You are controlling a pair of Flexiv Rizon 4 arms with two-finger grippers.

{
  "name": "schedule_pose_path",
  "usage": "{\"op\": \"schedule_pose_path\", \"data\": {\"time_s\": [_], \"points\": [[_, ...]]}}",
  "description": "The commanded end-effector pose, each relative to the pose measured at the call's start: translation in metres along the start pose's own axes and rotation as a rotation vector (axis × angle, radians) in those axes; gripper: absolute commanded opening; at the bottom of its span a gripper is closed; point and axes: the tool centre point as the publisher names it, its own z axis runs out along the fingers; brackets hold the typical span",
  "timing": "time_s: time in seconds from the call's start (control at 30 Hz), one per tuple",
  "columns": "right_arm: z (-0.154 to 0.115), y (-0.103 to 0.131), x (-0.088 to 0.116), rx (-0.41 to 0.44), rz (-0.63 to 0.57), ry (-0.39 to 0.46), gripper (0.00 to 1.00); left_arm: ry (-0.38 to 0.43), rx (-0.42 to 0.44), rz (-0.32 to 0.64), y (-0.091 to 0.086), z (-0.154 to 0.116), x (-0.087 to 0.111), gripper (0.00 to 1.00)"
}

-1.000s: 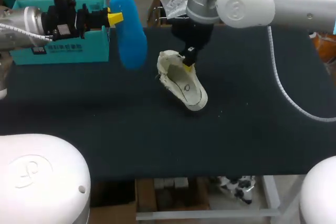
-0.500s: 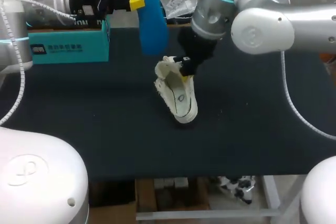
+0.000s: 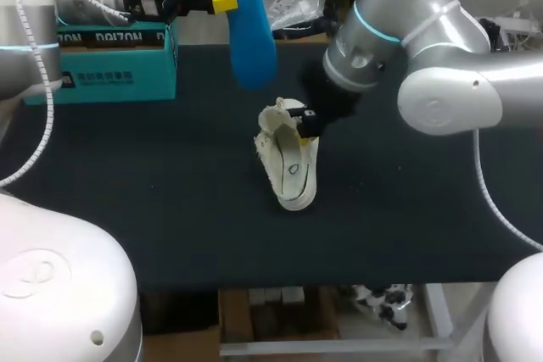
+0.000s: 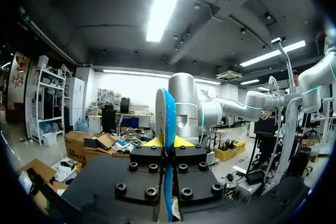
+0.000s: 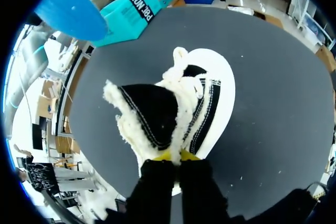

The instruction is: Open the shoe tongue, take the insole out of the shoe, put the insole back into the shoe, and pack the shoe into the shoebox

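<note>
A cream fleece-lined shoe [image 3: 289, 161] lies on the black table [image 3: 170, 209], its heel toward the front edge. My right gripper [image 3: 306, 122] is shut on the shoe's collar at the side near the tongue; in the right wrist view its yellow tips [image 5: 175, 156] pinch the fuzzy rim of the shoe [image 5: 173, 108]. My left gripper [image 3: 222, 2] is shut on the blue insole [image 3: 250, 27], which hangs in the air behind and above the shoe. From the left wrist, the insole [image 4: 168, 116] stands edge-on between the yellow tips [image 4: 169, 142].
A teal shoebox [image 3: 110, 61] sits at the back left of the table, under my left arm. A crumpled plastic bag [image 3: 293, 8] lies past the far edge. The teal shoebox [image 5: 128, 14] also shows beyond the shoe in the right wrist view.
My left arm carried the blue insole rightward, toward the shoe. My right arm turned the shoe so its heel points more toward the front edge.
</note>
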Motion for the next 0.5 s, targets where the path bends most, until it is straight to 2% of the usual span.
{"op": "schedule_pose_path", "data": {"time_s": [0.03,0.13,0.17,0.2,0.23,0.5], "points": [[0.002,-0.002,-0.011,-0.1,-0.006,0.027,0.0,0.098,0.006,-0.004,0.002,-0.005,-0.002,0.0],[0.003,-0.001,-0.017,-0.097,-0.012,0.038,0.0,0.092,0.011,-0.006,0.002,-0.007,0.003,0.0],[0.003,-0.001,-0.019,-0.099,-0.016,0.043,0.24,0.091,0.012,-0.007,0.002,-0.007,0.004,0.0],[0.003,0.0,-0.02,-0.098,-0.017,0.045,0.56,0.087,0.009,-0.007,0.002,-0.007,0.006,0.0],[0.002,0.0,-0.022,-0.098,-0.018,0.047,1.0,0.086,0.008,-0.007,0.001,-0.006,0.007,0.0],[-0.01,-0.001,-0.034,-0.097,-0.053,0.067,1.0,0.066,0.002,-0.054,-0.003,-0.001,0.023,0.0]]}}
